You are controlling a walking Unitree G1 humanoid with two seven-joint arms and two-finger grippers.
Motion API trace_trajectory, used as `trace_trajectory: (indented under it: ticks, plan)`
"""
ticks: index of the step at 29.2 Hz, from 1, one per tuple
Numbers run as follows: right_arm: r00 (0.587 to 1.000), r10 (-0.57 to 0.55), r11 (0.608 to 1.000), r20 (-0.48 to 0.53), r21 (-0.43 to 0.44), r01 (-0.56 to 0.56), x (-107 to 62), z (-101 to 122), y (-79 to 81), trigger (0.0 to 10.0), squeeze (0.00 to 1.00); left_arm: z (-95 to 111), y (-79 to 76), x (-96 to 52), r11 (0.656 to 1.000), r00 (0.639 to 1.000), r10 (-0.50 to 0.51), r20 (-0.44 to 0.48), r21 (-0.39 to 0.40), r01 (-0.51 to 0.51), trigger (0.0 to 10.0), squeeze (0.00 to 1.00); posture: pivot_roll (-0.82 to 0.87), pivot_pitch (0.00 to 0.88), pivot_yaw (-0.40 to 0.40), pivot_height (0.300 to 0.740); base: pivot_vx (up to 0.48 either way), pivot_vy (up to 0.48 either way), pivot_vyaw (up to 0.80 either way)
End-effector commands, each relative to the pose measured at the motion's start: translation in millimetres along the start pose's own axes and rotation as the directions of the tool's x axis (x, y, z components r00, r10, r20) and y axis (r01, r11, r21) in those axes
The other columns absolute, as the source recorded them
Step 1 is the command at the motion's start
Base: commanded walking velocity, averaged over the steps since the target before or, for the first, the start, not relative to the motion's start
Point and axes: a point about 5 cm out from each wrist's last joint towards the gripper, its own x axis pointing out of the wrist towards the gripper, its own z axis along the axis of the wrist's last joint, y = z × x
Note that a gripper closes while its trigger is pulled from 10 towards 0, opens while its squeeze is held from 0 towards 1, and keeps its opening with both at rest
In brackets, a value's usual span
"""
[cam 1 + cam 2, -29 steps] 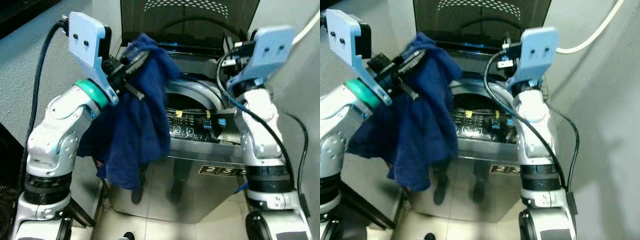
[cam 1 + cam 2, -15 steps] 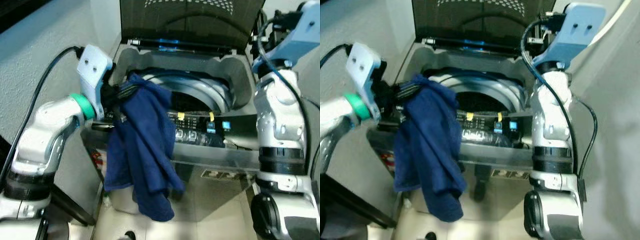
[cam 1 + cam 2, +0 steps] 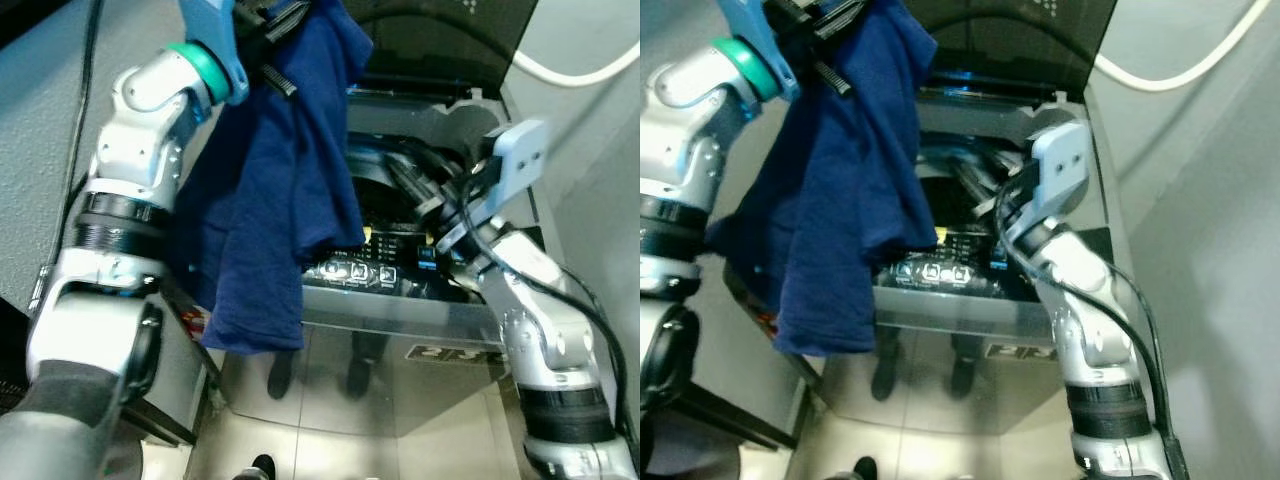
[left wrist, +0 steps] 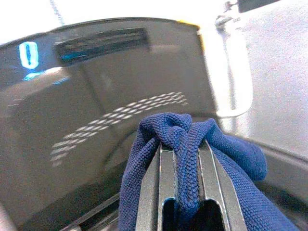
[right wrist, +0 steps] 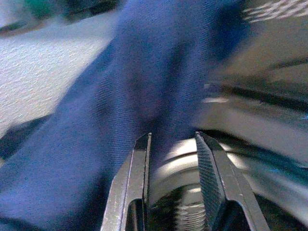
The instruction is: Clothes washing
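Note:
A dark blue garment [image 3: 285, 190] hangs in long folds from my left gripper [image 3: 272, 18], which is raised high and shut on its top edge; the left wrist view has the cloth [image 4: 192, 139] bunched between the fingers [image 4: 150, 192]. The garment drapes down over the front left of the top-loading washing machine [image 3: 400, 310], whose lid [image 3: 440, 40] stands open. My right gripper [image 3: 408, 187] reaches over the drum opening [image 3: 385, 200] toward the cloth's right edge. Seen from the right wrist, its fingers [image 5: 134, 183] are apart and point at the cloth [image 5: 120, 106], holding nothing.
The lit control panel [image 3: 360, 270] runs along the machine's front rim. A white hose [image 3: 575, 75] crosses the grey wall at the upper right. Walls stand close on both sides, and the tiled floor [image 3: 330, 420] lies below the machine's front.
My left arm has lifted the garment a little higher. My right arm has come down from beside the lid to the drum opening, near the cloth.

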Motion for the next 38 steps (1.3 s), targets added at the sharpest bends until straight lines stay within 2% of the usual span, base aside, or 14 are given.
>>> trace_trajectory:
  ticks: [1, 2, 4, 6, 8, 9, 11, 15, 16, 17, 21, 30, 35, 38]
  plan:
    - [1.000, 0.019, 1.000, -0.017, -0.005, -0.019, 2.9, -5, 8.1, 10.0, 0.00, 3, -9.2, 7.4, 0.998, 0.998, -0.057, 0.024, 0.002, 0.057, 10.0, 0.00, -0.02, 0.095, 0.048, 0.740, 0.000, 0.000, 0.00]
    - [1.000, 0.019, 1.000, -0.017, -0.005, -0.019, 2.9, -5, 8.1, 10.0, 0.00, 3, -9.2, 7.4, 0.998, 0.998, -0.057, 0.024, 0.002, 0.057, 10.0, 0.00, -0.02, 0.095, 0.048, 0.740, 0.000, 0.000, 0.00]
    - [0.998, -0.042, 0.999, -0.052, -0.010, 0.041, 14.1, -16, 11.3, 10.0, 0.00, -5, -30.3, 10.9, 0.987, 0.990, -0.130, 0.053, -0.084, 0.134, 10.0, 0.00, -0.02, 0.103, 0.049, 0.740, 0.000, 0.000, 0.00]
    - [0.998, -0.042, 0.999, -0.052, -0.010, 0.041, 14.1, -16, 11.3, 10.0, 0.00, -5, -30.3, 10.9, 0.987, 0.990, -0.130, 0.053, -0.084, 0.134, 10.0, 0.00, -0.02, 0.103, 0.049, 0.740, 0.000, 0.000, 0.00]
    - [0.996, -0.032, 0.999, -0.087, 0.009, 0.033, 24.1, -25, 20.7, 10.0, 0.00, -10, -50.3, 12.4, 0.960, 0.975, -0.190, 0.113, -0.188, 0.209, 10.0, 0.00, -0.01, 0.105, 0.050, 0.740, 0.000, 0.000, 0.00]
    - [0.996, -0.032, 0.999, -0.087, 0.009, 0.033, 24.1, -25, 20.7, 10.0, 0.00, -10, -50.3, 12.4, 0.960, 0.975, -0.190, 0.113, -0.188, 0.209, 10.0, 0.00, -0.01, 0.105, 0.050, 0.740, 0.000, 0.000, 0.00]
    - [0.994, 0.013, 0.999, -0.105, 0.042, -0.009, 32.4, -30, 34.4, 10.0, 0.00, -8, -62.3, 14.3, 0.930, 0.957, -0.230, 0.174, -0.251, 0.269, 10.0, 0.00, -0.01, 0.105, 0.050, 0.740, 0.000, 0.000, 0.00]
    - [0.994, 0.011, 0.998, -0.109, 0.063, -0.004, 36.5, -32, 38.5, 10.0, 0.00, -6, -66.3, 14.1, 0.916, 0.949, -0.246, 0.197, -0.272, 0.294, 10.0, 0.00, -0.01, 0.103, 0.051, 0.740, 0.000, 0.000, 0.00]
    - [0.995, 0.000, 0.996, -0.100, 0.091, 0.009, 39.0, -31, 40.1, 7.4, 0.00, -5, -69.5, 12.8, 0.907, 0.943, -0.257, 0.211, -0.285, 0.311, 10.0, 0.00, -0.01, 0.103, 0.052, 0.740, 0.000, 0.000, 0.00]
    - [0.996, -0.023, 0.991, -0.085, 0.126, 0.033, 40.5, -30, 39.7, 0.0, 0.00, -6, -72.8, 10.4, 0.902, 0.940, -0.266, 0.216, -0.289, 0.321, 10.0, 0.00, -0.01, 0.103, 0.052, 0.740, 0.000, 0.000, 0.00]
    - [0.994, -0.110, 0.970, -0.022, 0.216, 0.112, 37.3, -20, 26.7, 0.0, 0.00, -10, -76.4, -0.6, 0.904, 0.945, -0.253, 0.208, -0.297, 0.307, 10.0, 0.00, -0.01, 0.102, 0.052, 0.740, 0.000, 0.000, 0.00]
    - [0.966, -0.256, 0.936, 0.028, 0.255, 0.241, 31.8, -9, 4.5, 0.0, 0.00, -16, -73.2, -19.1, 0.928, 0.970, -0.182, 0.159, -0.300, 0.223, 10.0, 0.00, -0.01, 0.095, 0.057, 0.740, 0.000, 0.000, 0.00]
    - [0.939, -0.341, 0.919, 0.029, 0.222, 0.327, 25.0, -6, -9.5, 0.0, 0.00, -15, -65.9, -30.0, 0.951, 0.985, -0.112, 0.129, -0.273, 0.144, 10.0, 0.00, 0.00, 0.090, 0.056, 0.740, 0.000, 0.000, 0.00]
    - [0.893, -0.449, 0.887, 0.034, 0.136, 0.441, 10.1, -1, -34.2, 0.0, 0.00, -7, -44.8, -44.9, 0.980, 0.995, -0.005, 0.101, -0.199, 0.025, 10.0, 0.00, 0.00, 0.087, 0.054, 0.740, 0.000, 0.000, 0.00]
